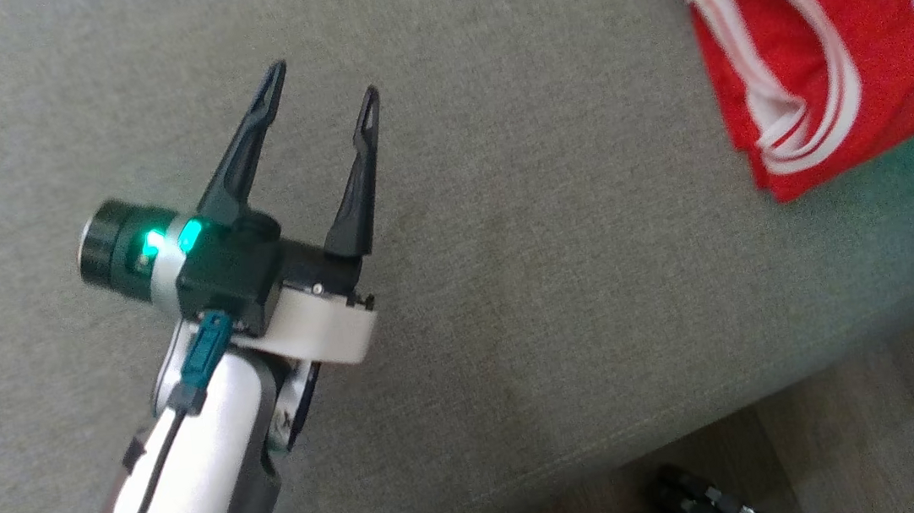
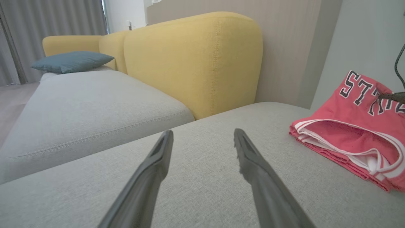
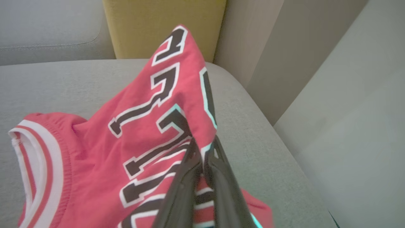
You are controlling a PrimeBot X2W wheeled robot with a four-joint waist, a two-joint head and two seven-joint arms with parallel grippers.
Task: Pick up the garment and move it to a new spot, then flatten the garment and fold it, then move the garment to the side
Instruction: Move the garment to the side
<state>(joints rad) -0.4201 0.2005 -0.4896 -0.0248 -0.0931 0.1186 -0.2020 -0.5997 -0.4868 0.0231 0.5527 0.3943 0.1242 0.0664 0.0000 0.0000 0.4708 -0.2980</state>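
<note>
The garment (image 1: 851, 45) is a red jersey with white trim and black lettering, folded on the grey sofa seat at the head view's upper right. In the right wrist view my right gripper (image 3: 202, 148) is shut on a raised fold of the garment (image 3: 133, 133), lifting that edge off the seat. My left gripper (image 1: 320, 84) hangs open over bare cushion well to the garment's left, with nothing between its fingers. The left wrist view shows the same open gripper (image 2: 202, 136) and the garment (image 2: 351, 139) at the right.
The grey sofa seat (image 1: 553, 280) runs on into a second cushion (image 2: 85, 104) to the left. A yellow backrest (image 2: 196, 60) and a blue pillow (image 2: 71, 61) stand behind. The seat's front edge drops to wooden floor (image 1: 859, 444), where a dark object (image 1: 704, 507) lies.
</note>
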